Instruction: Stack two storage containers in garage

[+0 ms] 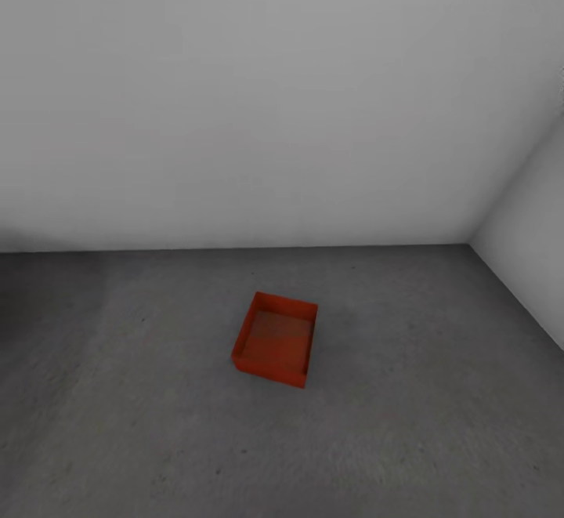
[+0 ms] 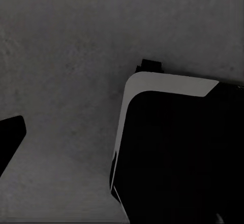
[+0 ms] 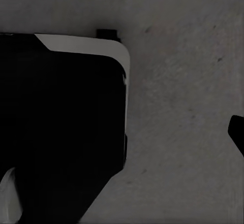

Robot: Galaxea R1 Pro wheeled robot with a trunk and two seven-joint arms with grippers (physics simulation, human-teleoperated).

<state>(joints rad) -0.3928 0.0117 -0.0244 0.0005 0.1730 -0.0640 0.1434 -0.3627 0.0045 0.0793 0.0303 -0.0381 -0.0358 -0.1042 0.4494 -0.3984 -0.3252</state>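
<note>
Since one orange-red container [image 1: 275, 338] already sits on the garage floor [image 1: 439, 424], well clear of either gripper (can't tell if they're spread or pinched), I'd fetch the second.

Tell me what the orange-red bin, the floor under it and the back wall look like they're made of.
Storage container: likely plastic, matte orange-red; thin even walls, uniform colour, no shine.
Floor: looks like bare concrete, mottled dark grey with small specks; the same rough texture shows in both wrist views.
Wall: smooth, plain white-grey, probably painted plaster; no seams or texture show, so this is a guess.
</note>
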